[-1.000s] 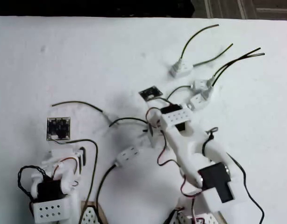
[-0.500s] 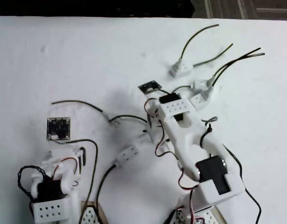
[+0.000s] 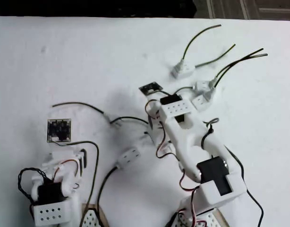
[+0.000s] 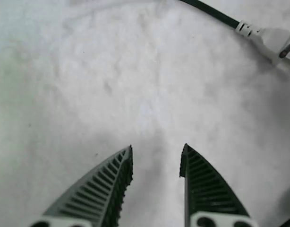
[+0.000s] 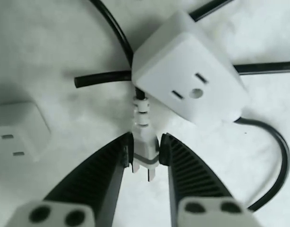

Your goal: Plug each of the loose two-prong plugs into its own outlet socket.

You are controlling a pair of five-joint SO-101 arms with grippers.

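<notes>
The plug is clamped between the fingers of the right gripper. Its two prongs point back toward the wrist and its ribbed cord end touches the edge of a socket block. Whether the plug rests on the surface or is lifted off it cannot be told.

All of this sits on a white table. The right arm stretches out across the middle of the table toward a cluster of three white blocks on its far right part. The left arm is folded close to the near edge. The left gripper is partly open with nothing in it, above bare table.

The socket block has its slotted face turned up, and black cords pass around it. A second socket block lies near it, apart. A second plug, white on a black cord, lies between the two arms.
</notes>
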